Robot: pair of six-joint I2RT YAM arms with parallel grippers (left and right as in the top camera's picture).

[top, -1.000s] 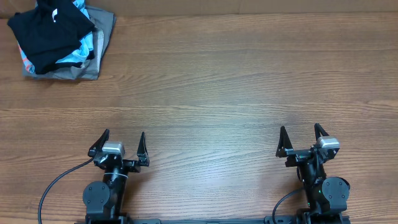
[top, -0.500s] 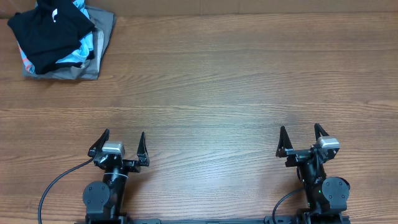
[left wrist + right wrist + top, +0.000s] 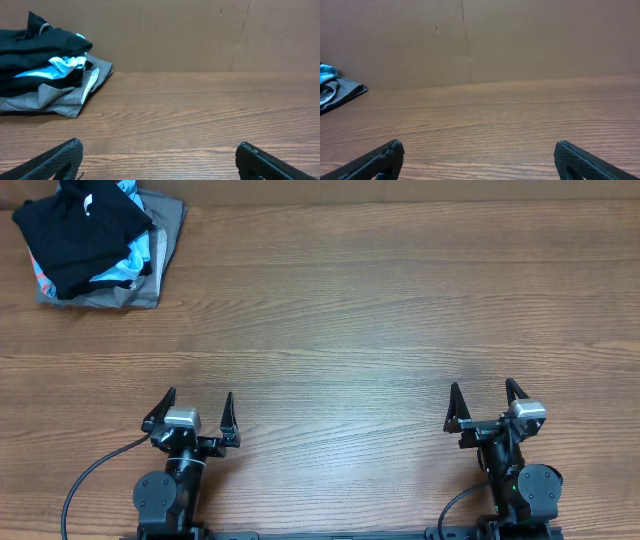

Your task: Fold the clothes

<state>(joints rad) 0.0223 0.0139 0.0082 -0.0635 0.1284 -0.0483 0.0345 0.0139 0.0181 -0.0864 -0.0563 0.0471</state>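
The black T-shirt (image 3: 75,235) lies crumpled on top of a pile at the table's far left corner, its white neck tag showing. It also shows in the left wrist view (image 3: 35,50) at the far left. My left gripper (image 3: 194,412) is open and empty near the front edge, far from the pile; its fingers frame bare wood in the left wrist view (image 3: 159,152). My right gripper (image 3: 483,402) is open and empty at the front right; its fingers show in the right wrist view (image 3: 477,152).
Under the black shirt lie a light blue printed shirt (image 3: 125,265) and a grey folded garment (image 3: 160,240). A brown cardboard wall (image 3: 200,35) stands along the table's far edge. The wooden table (image 3: 350,310) spreads between the grippers and the pile.
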